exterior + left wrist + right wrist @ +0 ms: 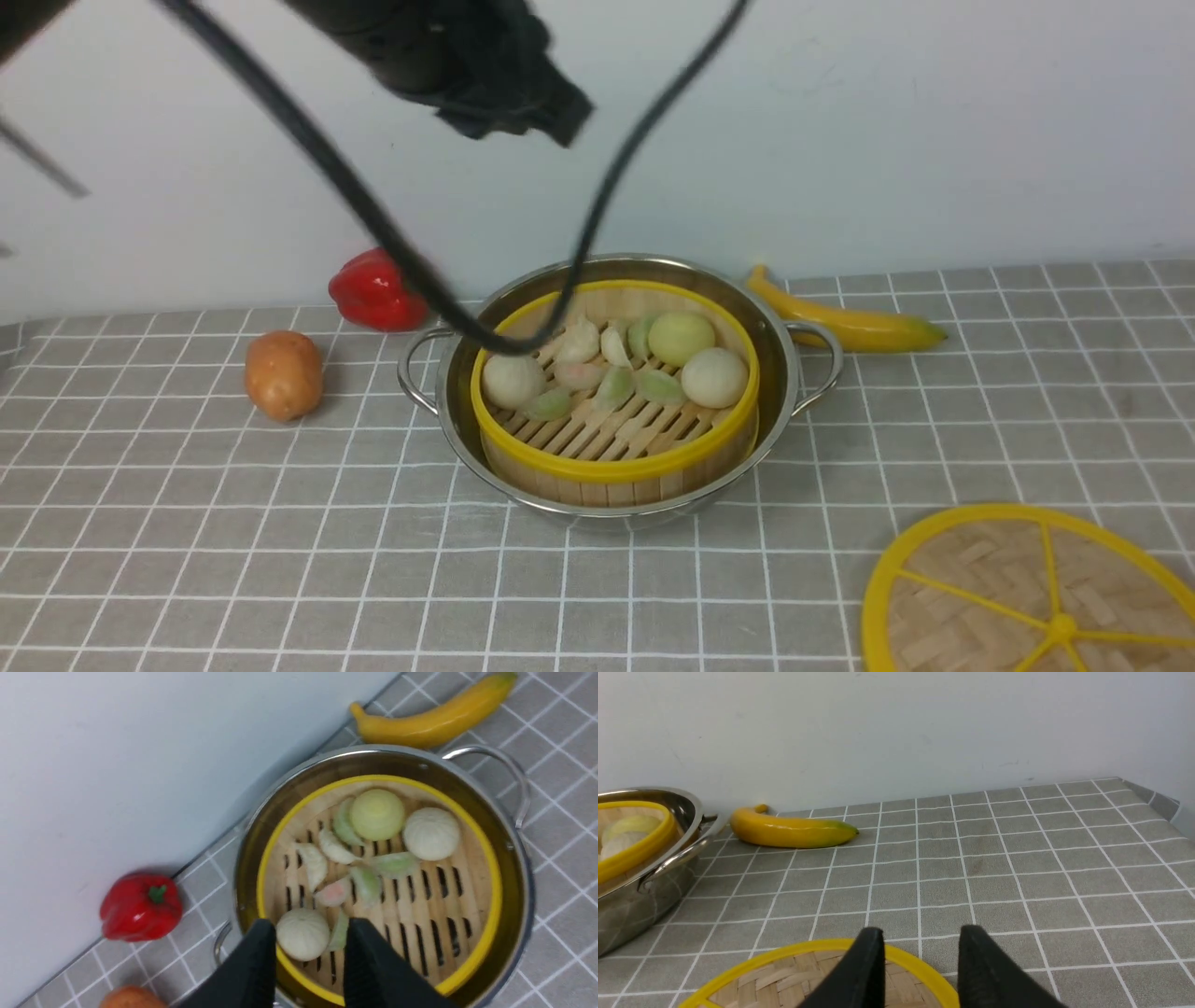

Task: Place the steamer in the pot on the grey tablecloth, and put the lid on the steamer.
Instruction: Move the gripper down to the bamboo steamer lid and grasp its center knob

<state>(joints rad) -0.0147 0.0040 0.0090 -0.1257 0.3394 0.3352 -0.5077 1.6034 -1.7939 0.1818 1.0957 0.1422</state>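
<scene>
The steamer [611,467], a bamboo basket with a yellow rim, sits inside the shiny steel pot [775,345] on the grey tablecloth [187,523]. Pale buns and dumplings lie on its slats. The left arm shows blurred at the top of the front view. My left gripper [308,926] hovers over the steamer's [420,905] near rim, jaws apart, holding nothing. The lid [990,597], a flat woven disc with yellow spokes, lies on the cloth at the front right. My right gripper [920,933] stands open well above the table, empty.
A red pepper [373,289] and a potato [283,373] lie left of the pot. A banana [850,322] rests behind its right handle, by the white wall. A black cable [373,215] loops down in front of the pot.
</scene>
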